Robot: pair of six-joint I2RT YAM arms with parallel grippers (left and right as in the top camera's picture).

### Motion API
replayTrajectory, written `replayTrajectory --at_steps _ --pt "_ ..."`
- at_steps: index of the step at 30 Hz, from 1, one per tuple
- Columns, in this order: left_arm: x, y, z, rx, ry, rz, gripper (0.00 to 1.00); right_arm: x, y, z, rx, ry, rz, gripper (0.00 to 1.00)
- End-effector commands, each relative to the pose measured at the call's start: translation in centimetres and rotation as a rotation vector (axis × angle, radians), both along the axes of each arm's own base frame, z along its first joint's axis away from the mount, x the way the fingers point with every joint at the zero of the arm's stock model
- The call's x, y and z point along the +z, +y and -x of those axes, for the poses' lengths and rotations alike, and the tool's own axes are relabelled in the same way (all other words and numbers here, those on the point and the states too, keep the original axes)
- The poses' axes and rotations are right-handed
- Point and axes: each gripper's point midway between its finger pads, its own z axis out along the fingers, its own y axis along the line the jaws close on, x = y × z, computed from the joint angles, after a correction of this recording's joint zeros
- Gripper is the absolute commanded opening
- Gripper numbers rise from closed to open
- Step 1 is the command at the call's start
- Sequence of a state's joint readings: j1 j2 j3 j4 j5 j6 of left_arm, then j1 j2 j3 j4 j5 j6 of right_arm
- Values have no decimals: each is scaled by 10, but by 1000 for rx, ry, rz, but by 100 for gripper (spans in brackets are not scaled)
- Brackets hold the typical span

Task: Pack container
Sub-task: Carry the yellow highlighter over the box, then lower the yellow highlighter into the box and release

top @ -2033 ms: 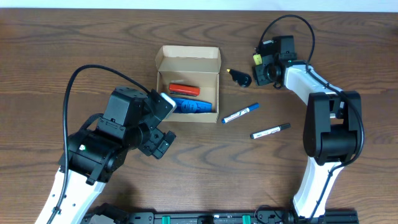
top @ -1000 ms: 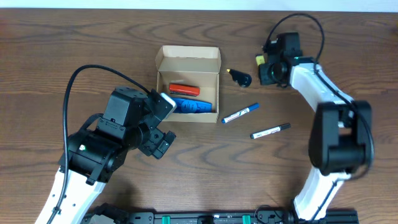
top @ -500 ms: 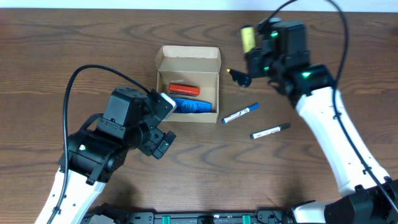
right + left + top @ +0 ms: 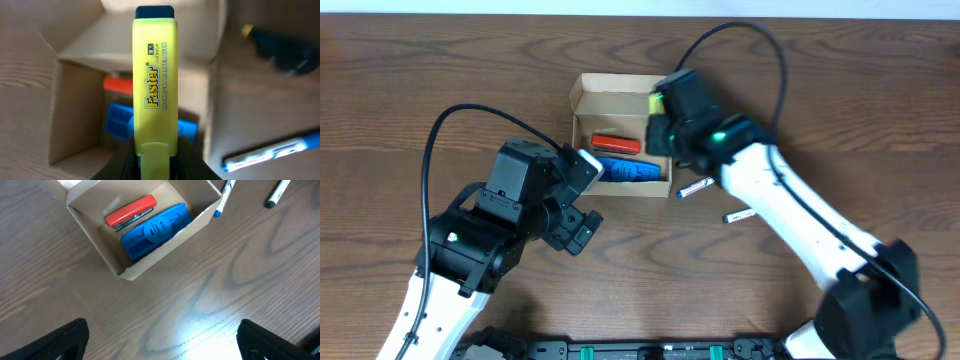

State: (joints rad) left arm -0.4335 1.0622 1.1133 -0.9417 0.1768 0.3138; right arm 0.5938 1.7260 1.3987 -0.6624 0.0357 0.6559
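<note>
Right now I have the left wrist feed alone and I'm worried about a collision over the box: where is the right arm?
Observer: The right pincer hangs over the right wall of the container.
Operator: Is it carrying anything?
Observer: Yes, it is shut on a yellow highlighter with a dark cap.
Operator: Anything else outside my frame?
Observer: A black item with a yellow tip lies on the table just beyond that right wall.
</note>
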Motion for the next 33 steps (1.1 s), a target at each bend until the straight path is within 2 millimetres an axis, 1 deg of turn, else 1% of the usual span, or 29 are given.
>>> replayTrajectory --at_steps 1,5,10,17,25,33 --pt "8 0 -1 5 -18 13 95 -20 9 4 -96 47 5 1" --pt "8 0 -1 5 -17 13 95 -37 18 11 -102 82 23 1" --pt "8 0 -1 5 -17 13 95 -45 9 15 -136 98 76 1" --pt "8 0 -1 5 -17 13 95 -49 0 22 -139 121 124 1" --pt "8 0 -1 5 -17 13 95 -48 -3 20 -99 97 163 1" --pt "8 0 -1 5 -18 13 95 -48 -8 17 -97 77 191 1"
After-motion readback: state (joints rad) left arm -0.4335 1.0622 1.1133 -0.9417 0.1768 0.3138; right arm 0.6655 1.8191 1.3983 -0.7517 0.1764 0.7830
